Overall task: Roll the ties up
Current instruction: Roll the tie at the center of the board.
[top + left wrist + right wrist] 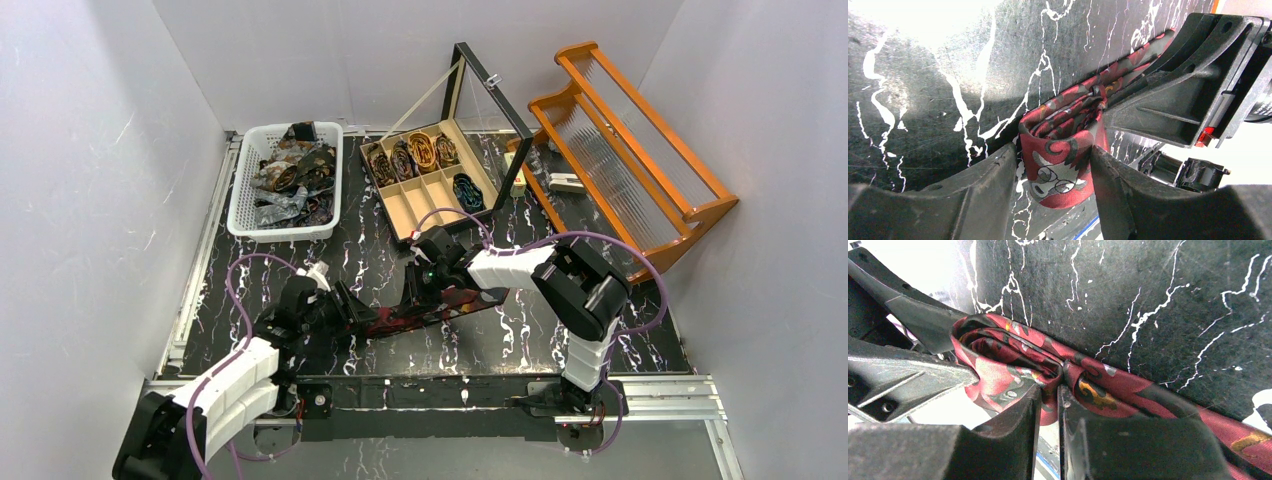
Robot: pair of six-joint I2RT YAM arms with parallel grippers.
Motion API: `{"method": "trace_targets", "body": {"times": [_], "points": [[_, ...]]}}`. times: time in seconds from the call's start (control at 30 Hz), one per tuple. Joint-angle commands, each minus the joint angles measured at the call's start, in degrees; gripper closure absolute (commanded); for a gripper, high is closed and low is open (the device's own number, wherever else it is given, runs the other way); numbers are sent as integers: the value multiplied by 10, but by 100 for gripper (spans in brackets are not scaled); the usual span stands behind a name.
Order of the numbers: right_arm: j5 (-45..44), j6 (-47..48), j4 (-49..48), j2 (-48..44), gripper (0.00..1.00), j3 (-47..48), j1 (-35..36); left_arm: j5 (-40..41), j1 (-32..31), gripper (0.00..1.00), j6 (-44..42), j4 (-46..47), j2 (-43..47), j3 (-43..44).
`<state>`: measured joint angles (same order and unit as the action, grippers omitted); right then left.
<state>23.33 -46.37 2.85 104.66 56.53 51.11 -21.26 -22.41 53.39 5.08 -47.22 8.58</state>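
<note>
A red patterned tie (455, 303) lies across the black marbled table, its left end rolled into a coil (1060, 170). My left gripper (1054, 167) is closing on that coil; the fingers (1118, 190) press its sides and the coil stands on edge between them. Just to the right of the coil, my right gripper (1049, 390) is shut on a fold of the same tie (1128, 390), its jaws almost together. From above, the left gripper (362, 318) and the right gripper (425, 292) sit close together over the tie's left part. The unrolled strip runs off to the right.
A white basket (236, 200) at the back left holds loose ties (290, 175). Behind the middle stands an open wooden box (425, 200) with rolled ties (422, 150) in its far compartments. An orange wooden rack (620, 140) stands at the back right. White walls enclose the table.
</note>
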Motion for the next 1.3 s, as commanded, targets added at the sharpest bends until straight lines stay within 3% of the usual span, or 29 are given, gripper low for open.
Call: {"method": "trace_targets", "body": {"times": [0.0,0.17,0.53,0.97,1.27], "points": [[-18,11,28,22,76,5,2,21,-21,48,6,25,-15,-7],[-16,12,29,23,76,6,1,63,-61,50,10,39,-20,-4],[-2,18,22,17,73,6,1,116,-105,66,16,31,-35,27],[-32,65,29,-82,51,13,1,160,-124,72,25,-76,-15,75],[-118,104,95,-87,50,23,1,223,-133,73,-4,-220,-34,160]]}}
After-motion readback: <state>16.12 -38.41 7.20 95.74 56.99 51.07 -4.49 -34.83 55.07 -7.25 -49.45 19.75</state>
